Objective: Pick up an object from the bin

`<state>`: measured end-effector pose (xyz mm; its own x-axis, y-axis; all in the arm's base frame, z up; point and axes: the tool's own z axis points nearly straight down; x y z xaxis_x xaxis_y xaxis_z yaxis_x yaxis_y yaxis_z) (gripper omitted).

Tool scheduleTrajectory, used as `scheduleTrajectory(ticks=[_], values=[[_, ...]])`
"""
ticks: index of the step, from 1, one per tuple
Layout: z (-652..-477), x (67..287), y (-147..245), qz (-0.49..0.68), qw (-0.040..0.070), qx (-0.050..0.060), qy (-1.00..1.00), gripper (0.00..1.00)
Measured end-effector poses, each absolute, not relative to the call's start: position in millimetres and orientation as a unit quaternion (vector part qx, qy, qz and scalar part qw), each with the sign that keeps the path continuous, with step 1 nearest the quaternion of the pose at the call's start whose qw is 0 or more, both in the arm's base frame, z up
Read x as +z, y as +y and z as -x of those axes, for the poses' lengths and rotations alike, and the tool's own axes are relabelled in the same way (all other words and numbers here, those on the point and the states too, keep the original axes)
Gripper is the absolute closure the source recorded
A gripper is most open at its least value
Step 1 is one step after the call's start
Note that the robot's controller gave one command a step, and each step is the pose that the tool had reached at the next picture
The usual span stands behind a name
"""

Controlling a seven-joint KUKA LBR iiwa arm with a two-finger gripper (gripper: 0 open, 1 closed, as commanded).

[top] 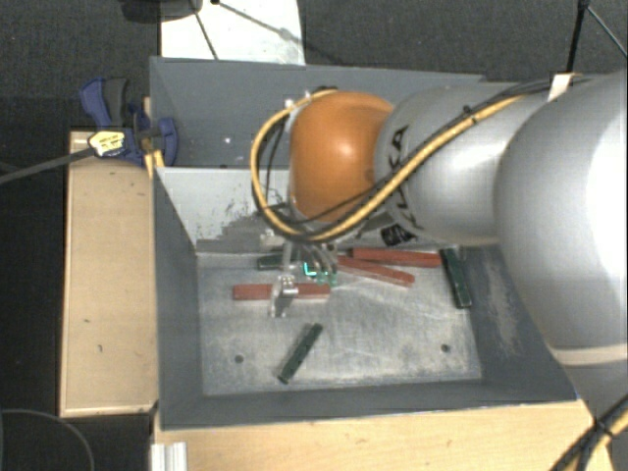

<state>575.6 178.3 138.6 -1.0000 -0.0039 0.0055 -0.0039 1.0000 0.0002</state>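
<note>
The grey bin (177, 292) holds a few sticks. The end effector (284, 298) is right over a red-brown stick (251, 290) lying on the bin floor. I cannot tell if it is clenched or let go. In front of that stick lies a dark green stick (299, 351). To the right of that stick lie two red sticks (392, 259) and a dark green bar (457, 279).

I see a matt, scuffed grey metal bin (392, 346) under my end effector (285, 300), with the glossy orange wrist cover (334, 155) above it.

red-brown bars (253, 290) (400, 257) (385, 276): 3 | dark green bars (298, 352) (457, 279): 2, maybe a third
</note>
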Motion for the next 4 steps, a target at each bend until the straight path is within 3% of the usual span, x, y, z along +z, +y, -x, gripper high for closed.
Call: scheduleTrajectory(ticks=[1, 2, 3, 4], values=[[-577.8, 143, 178, 0.000, -0.001, -0.001, -1.000, 0.00], [-583.2, 73, 174, 0.076, -0.003, -0.002, -0.997, 1.00], [-583.2, 73, 174, 0.077, -0.003, -0.002, -0.997, 1.00], [-556.0, 244, 163, 0.099, -0.002, -0.001, -0.995, 1.00]])
